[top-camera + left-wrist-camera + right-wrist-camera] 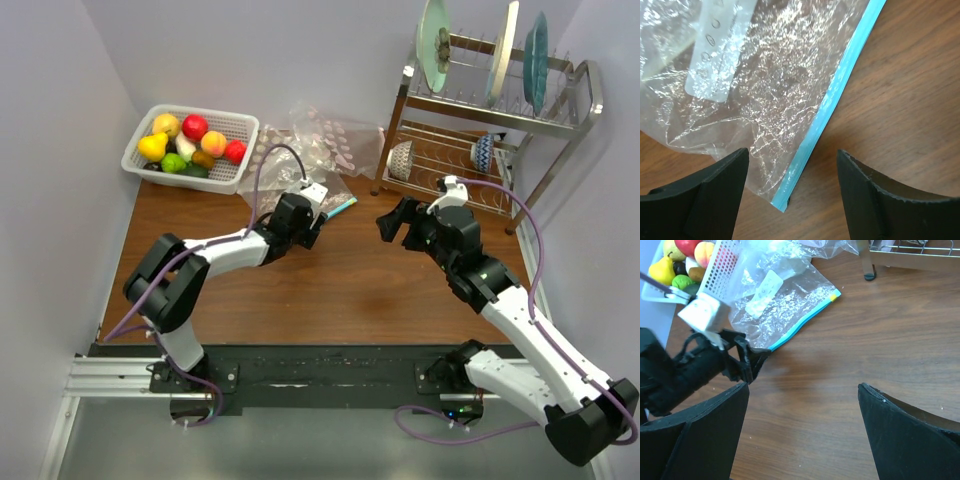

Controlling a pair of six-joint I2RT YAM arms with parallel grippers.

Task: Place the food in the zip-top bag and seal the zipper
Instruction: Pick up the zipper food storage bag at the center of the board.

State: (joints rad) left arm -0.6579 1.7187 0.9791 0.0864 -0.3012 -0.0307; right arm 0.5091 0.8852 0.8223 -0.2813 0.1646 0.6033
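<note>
The food (pixel 195 127) lies in a white mesh basket (pixel 242 122) at the back left, and shows again as food (pixel 662 270) in the right wrist view. The clear zip-top bag (pixel 765 90) lies flat on the wooden table, its light-blue zipper (pixel 840 95) running diagonally. My left gripper (pixel 792 175) stands open, its fingers astride the near corner of the zipper without touching it. From above, the left gripper (pixel 316 230) sits at the bag's (pixel 335 195) near end. My right gripper (pixel 392 225) hovers open and empty over bare wood, right of the bag (pixel 785 305).
Other crumpled clear bags with pale dots (pixel 325 135) lie behind the zip-top bag. A metal dish rack (pixel 560 112) with plates and bowls stands at the back right. White walls close in both sides.
</note>
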